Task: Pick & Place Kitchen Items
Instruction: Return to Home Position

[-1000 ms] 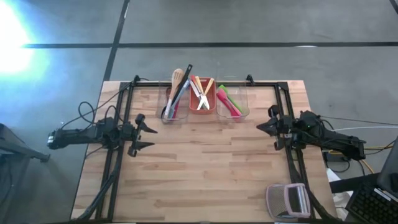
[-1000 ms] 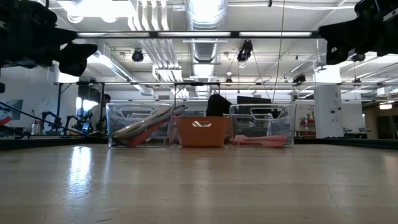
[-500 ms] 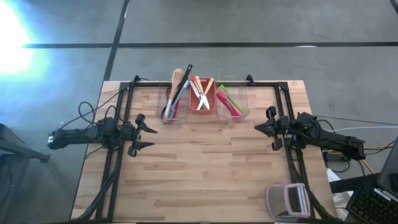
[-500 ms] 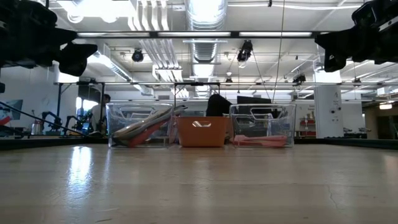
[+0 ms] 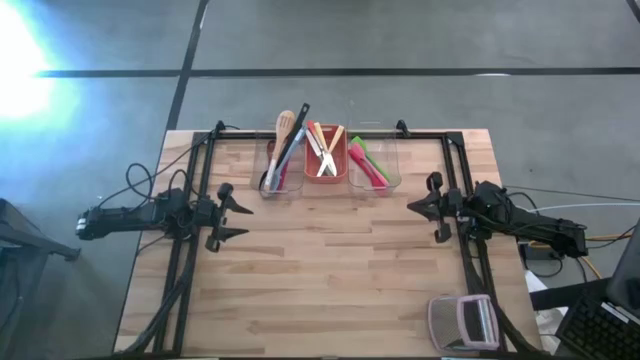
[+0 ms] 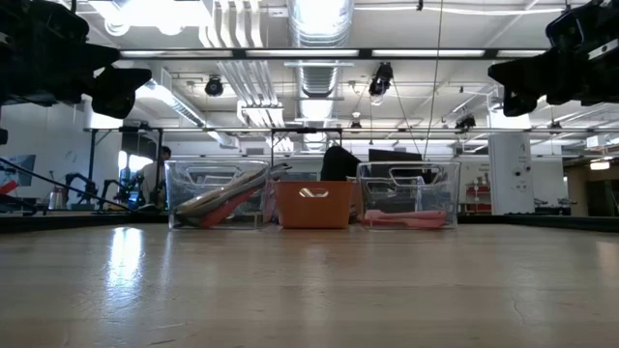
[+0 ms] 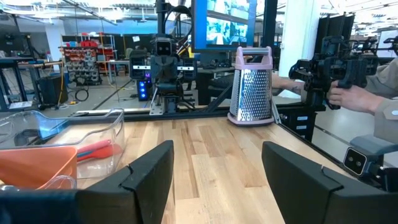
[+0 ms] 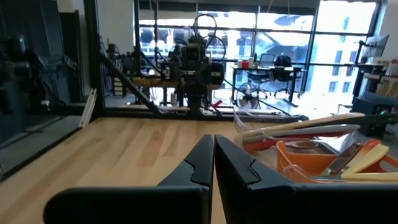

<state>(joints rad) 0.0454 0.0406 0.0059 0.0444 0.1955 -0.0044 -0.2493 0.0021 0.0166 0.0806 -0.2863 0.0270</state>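
The right gripper [image 5: 412, 207], fingers together, had been edged slightly toward the red bin [image 5: 326, 180]; the left gripper [image 5: 246, 221], fingers apart, was unmoved. Utensils [image 5: 288, 150] were lodged in it and the adjoining clear bins [image 5: 395, 183]: sorting was judged complete.

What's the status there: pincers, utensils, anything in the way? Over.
Left pincer open, empty, left side. Right pincer shut, empty, right side. Utensils sit in the three bins. Grater off at near corner, not blocking.

Bright ceiling lights [image 6: 319, 17], floor [image 5: 20, 70] glare

Right hand [image 5: 414, 207] slightly farther inward
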